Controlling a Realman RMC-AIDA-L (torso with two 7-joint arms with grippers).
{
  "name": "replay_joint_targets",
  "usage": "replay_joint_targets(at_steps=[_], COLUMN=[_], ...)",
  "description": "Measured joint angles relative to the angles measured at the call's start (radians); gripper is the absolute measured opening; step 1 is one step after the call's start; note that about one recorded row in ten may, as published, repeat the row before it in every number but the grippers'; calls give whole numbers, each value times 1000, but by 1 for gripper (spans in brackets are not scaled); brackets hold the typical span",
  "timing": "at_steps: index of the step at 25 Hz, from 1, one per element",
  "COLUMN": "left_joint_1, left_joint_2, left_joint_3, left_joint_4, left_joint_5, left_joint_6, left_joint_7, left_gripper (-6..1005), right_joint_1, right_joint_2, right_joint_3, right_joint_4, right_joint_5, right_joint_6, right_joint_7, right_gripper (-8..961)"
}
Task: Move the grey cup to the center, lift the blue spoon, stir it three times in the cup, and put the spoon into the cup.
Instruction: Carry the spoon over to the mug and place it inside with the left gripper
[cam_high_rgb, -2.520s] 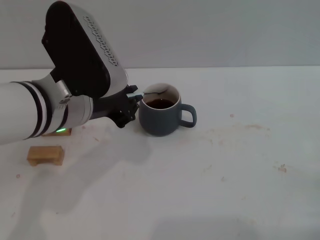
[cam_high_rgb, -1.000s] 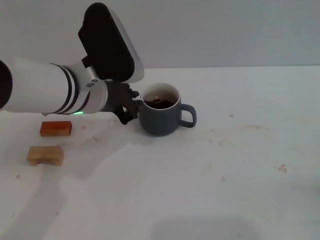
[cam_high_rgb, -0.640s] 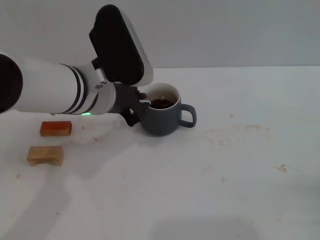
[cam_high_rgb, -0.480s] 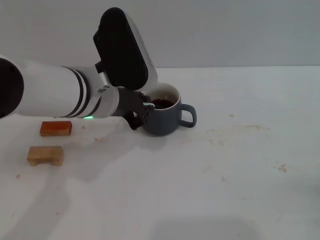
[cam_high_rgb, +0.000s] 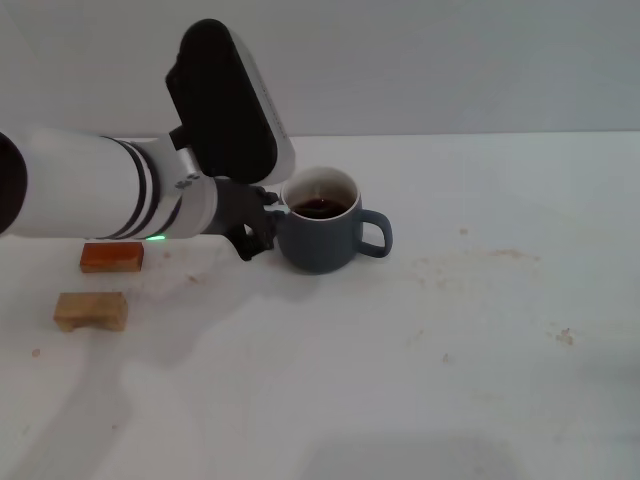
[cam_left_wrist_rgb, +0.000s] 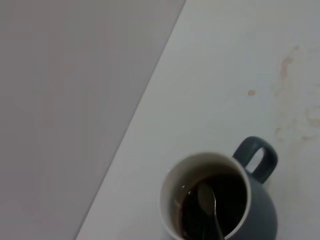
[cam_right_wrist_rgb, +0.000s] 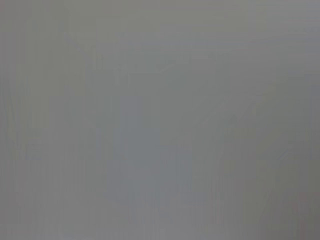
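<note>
Apparently we are mid-stir: the left hand (cam_high_rgb: 262, 215), at the rim of the grey cup (cam_high_rgb: 323, 232) mid-table, seems closed on the blue spoon (cam_left_wrist_rgb: 207, 207), whose bowl sits in the liquid; next, release it to rest inside.

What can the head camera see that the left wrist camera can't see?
Only the head view shows the left gripper beside the grey cup, plus an orange block and a tan block on the white table. Only the left wrist view shows the blue spoon clearly: its metal bowl sits in the dark drink. Both show the cup, its loop handle, the drink, the table and the grey wall behind. The right gripper is not in either view.
</note>
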Motion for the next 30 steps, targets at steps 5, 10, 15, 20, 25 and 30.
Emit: replay_joint_targets(at_steps=[5,10,15,20,25,30], left_joint_1=[4,-8,-26,-42,-33,4], left_joint_2=[0,1,1,-4,-5,-4], left_joint_3=[-29,-43,-36,-7,23,26], left_joint_4=[0,17,32,40,17,-35], left_joint_5=[13,13,9,6,5,7], left_joint_6=[4,26,38,46,37,12], left_joint_7=[-3,-2,1,2,-1,-2], left_gripper=[139,139,139,139,139,139], right_joint_1=[2,3,5,6,6,8], right_joint_2=[0,0,0,0,0,0], right_joint_3=[0,0,0,0,-12,-12], right_joint_4=[0,1,1,1,1,1], right_joint_5=[-1,-1,-1,-1,1,0], right_joint_6=[0,0,0,2,7,12], right_joint_7=[0,0,0,0,0,0], right_gripper=[-1,-1,-1,-1,-1,-1])
